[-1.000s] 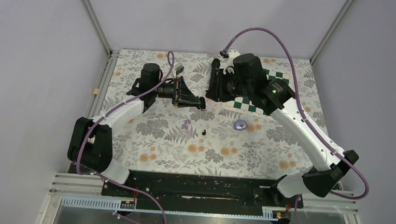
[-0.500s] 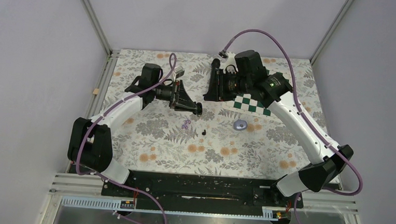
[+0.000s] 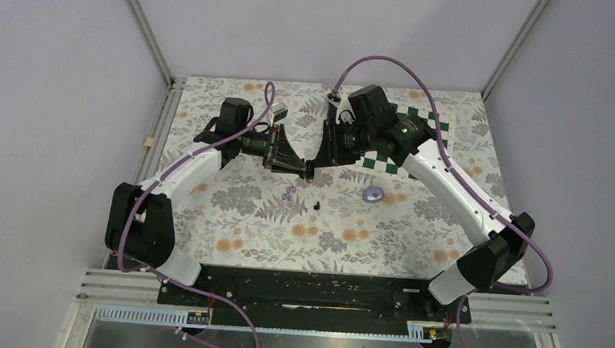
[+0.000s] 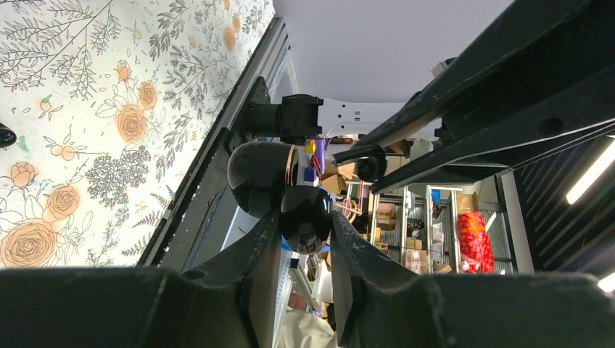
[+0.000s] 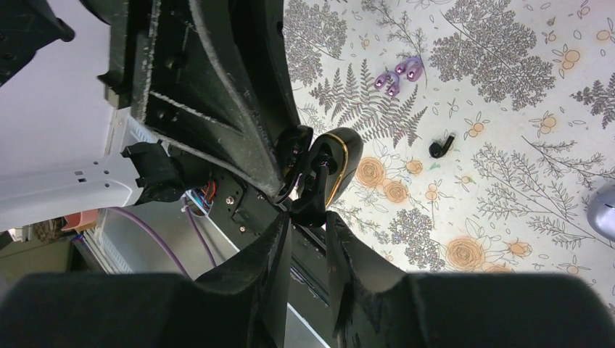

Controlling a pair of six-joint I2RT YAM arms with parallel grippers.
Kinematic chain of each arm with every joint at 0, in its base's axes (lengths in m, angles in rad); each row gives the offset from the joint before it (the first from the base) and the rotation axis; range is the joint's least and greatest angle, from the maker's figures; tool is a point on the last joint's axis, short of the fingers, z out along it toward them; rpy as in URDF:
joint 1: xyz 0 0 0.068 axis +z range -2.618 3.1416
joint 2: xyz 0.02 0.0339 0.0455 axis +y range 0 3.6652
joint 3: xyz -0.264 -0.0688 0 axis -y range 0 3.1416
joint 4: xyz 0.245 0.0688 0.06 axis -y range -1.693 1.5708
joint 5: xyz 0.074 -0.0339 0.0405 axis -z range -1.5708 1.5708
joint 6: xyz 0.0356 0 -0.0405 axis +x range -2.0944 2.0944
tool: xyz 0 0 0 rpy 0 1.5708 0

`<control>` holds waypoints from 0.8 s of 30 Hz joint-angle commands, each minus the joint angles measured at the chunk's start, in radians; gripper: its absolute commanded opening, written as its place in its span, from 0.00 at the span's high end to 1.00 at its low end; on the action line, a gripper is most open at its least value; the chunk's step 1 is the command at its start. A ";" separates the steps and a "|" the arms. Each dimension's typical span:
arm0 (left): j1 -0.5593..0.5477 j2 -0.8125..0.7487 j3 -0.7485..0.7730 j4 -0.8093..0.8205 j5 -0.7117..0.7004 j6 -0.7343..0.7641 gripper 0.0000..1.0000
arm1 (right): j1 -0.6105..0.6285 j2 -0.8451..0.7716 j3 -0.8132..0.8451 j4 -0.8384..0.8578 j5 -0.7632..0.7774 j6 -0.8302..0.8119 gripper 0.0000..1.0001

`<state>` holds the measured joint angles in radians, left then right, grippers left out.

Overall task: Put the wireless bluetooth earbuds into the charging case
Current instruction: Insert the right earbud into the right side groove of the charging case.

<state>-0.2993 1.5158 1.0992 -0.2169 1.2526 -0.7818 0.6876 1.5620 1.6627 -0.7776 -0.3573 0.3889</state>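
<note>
**Operator:** Report the state of both grippers.

**Arm:** My left gripper [image 4: 302, 226] is nearly closed. It clamps the charging case [image 4: 305, 209], a glossy black shell with a gold rim, and holds it above the table [image 3: 414, 229] with the lid [image 4: 259, 168] swung open. My right gripper [image 5: 308, 226] is nearly closed. Between its fingertips sits a small dark piece that I read as a black earbud [image 5: 310, 199]. The wrist view shows it only in part.

**Operator:** What has just changed?

**Arm:** A second ago my right gripper stood apart from the left one, further back over the checkered mat [image 3: 385, 164]. It has since swung in, and the two now meet tip to tip above the middle of the table. My left gripper shifted only slightly. Neither grip has altered.

**Operator:** What does that mean for the task?

**Arm:** In my judgement the approach is complete and the insertion step begins. The earbud is at the mouth of the case. I cannot tell whether it is touching or just short. The next move calls for fine alignment with a socket, then release. Any slip here could drop the earbud.

**Operator:** Where are the remaining items?

**Arm:** The purple earbuds [image 5: 399, 72] lie together on the table. A second black earbud [image 5: 441, 147] lies near them. A pale purple case [image 3: 373, 194] sits further to my right.
</note>
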 commanded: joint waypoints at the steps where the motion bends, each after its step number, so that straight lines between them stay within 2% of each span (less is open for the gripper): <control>1: 0.005 -0.013 0.048 0.021 0.024 0.012 1.00 | 0.013 0.024 0.002 0.000 -0.006 -0.021 0.92; 24: 0.005 0.004 0.059 0.021 0.012 0.005 1.00 | 0.036 0.081 0.027 -0.038 -0.019 -0.060 0.93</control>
<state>-0.2989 1.5162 1.1004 -0.2173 1.2491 -0.7822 0.7086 1.6260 1.6623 -0.7895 -0.3618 0.3523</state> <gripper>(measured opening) 0.280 0.283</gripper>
